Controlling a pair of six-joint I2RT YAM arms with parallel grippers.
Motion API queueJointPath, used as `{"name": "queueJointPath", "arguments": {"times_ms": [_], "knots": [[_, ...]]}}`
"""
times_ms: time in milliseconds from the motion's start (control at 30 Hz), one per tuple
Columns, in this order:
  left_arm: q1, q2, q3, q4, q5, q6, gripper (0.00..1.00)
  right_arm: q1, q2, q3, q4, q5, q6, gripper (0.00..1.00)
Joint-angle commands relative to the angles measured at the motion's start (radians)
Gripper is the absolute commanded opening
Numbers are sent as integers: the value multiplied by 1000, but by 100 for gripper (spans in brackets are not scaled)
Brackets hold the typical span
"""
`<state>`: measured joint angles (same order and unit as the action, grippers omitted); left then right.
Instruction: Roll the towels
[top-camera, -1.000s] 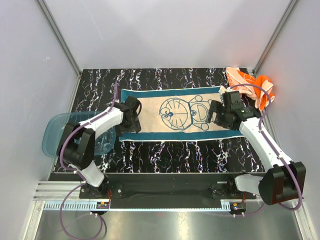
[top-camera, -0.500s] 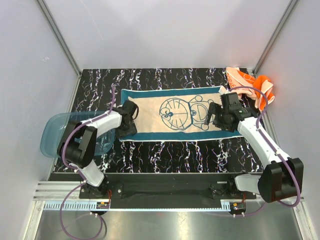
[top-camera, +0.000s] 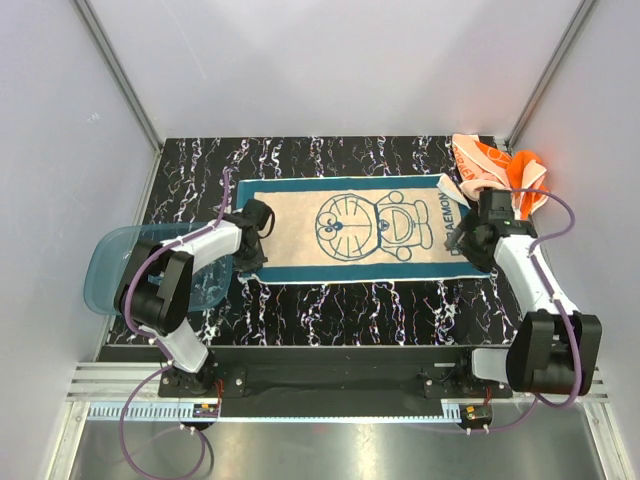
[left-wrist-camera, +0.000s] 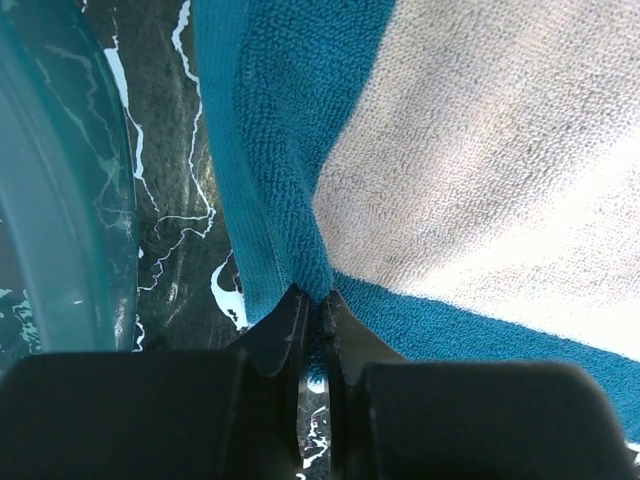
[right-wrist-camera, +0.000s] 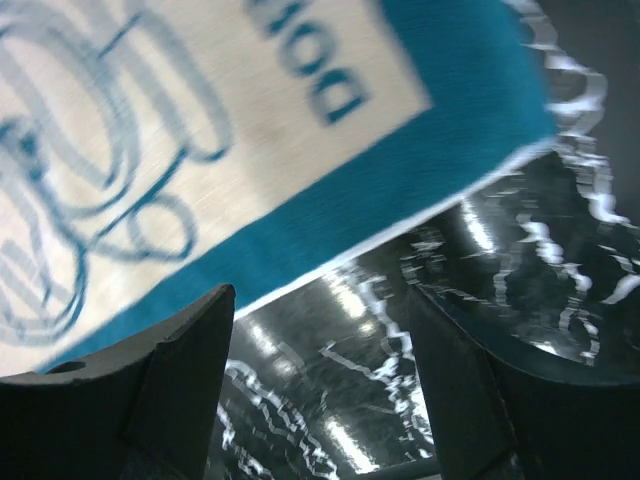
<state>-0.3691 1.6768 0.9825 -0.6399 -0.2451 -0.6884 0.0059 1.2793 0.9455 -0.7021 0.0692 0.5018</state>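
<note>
The teal-blue towel (top-camera: 350, 228) lies spread flat across the marble table, cream side with a cartoon print facing up. My left gripper (top-camera: 252, 260) is at its near-left corner. In the left wrist view its jaws (left-wrist-camera: 315, 302) are pinched on a raised fold of the towel's teal border (left-wrist-camera: 280, 150). My right gripper (top-camera: 466, 240) hovers over the towel's right end. In the right wrist view it stands open (right-wrist-camera: 320, 335) above bare table, just off the teal edge (right-wrist-camera: 330, 210). The orange towel (top-camera: 500, 170) lies crumpled at the back right corner.
A translucent blue tray (top-camera: 110, 275) sits at the left edge of the table, right beside the left arm, and it shows in the left wrist view (left-wrist-camera: 60, 200). White walls with metal posts close in the back and sides.
The left gripper slid toward the towel's left end and shut on its border. The right gripper moved right, off the print to the towel's right end, and the towel now lies stretched flatter.
</note>
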Motion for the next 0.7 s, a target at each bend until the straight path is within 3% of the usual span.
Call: {"name": "queueJointPath", "arguments": {"times_ms": [0,100,200,333,500,600,667], "knots": [[6,9,-4,-11,18,49,9,-87,38,-14,13,41,67,76],[6,-2,1,-7,43,73,9,-141,104,38,7,-8,109,77],[6,-12,10,-17,72,99,9,-202,193,90,-2,49,81,77],[6,-70,-8,-11,112,113,9,-305,253,61,24,54,40,76],[6,-94,-24,3,147,118,8,-334,339,58,52,67,20,75],[6,-94,-24,13,162,119,8,-336,376,72,61,69,21,72],[6,-89,-22,20,168,121,8,-336,391,76,78,49,23,65]]}}
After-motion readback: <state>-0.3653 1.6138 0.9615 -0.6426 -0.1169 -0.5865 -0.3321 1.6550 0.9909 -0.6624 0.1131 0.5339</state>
